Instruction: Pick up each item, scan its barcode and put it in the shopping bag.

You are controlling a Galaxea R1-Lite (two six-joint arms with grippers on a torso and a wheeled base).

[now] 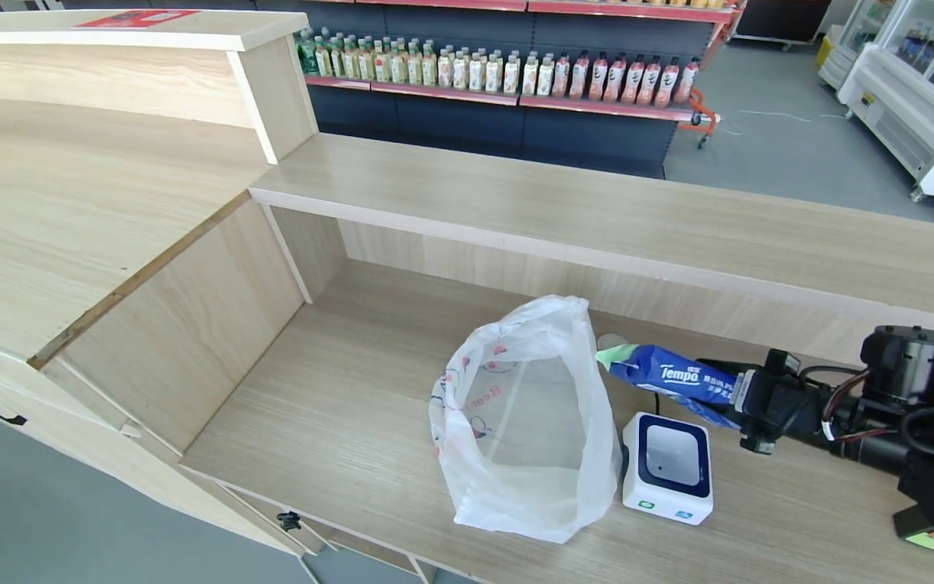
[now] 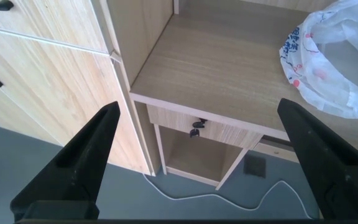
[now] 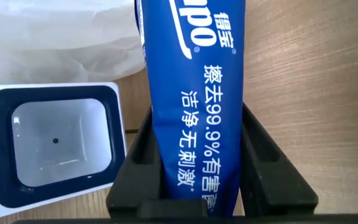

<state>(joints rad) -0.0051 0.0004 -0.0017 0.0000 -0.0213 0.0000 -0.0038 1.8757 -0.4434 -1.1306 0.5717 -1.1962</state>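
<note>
The right gripper (image 1: 730,393) clamps a blue tissue pack (image 1: 666,377) by the scanner (image 1: 668,468); the left gripper (image 2: 199,104) gapes wide, empty.

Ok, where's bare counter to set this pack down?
The widest bare stretch of lower counter lies between the side panel and the shopping bag. The upper ledge behind is bare. It is crowded where bag, scanner and the right gripper holding the blue pack sit close together.
</note>
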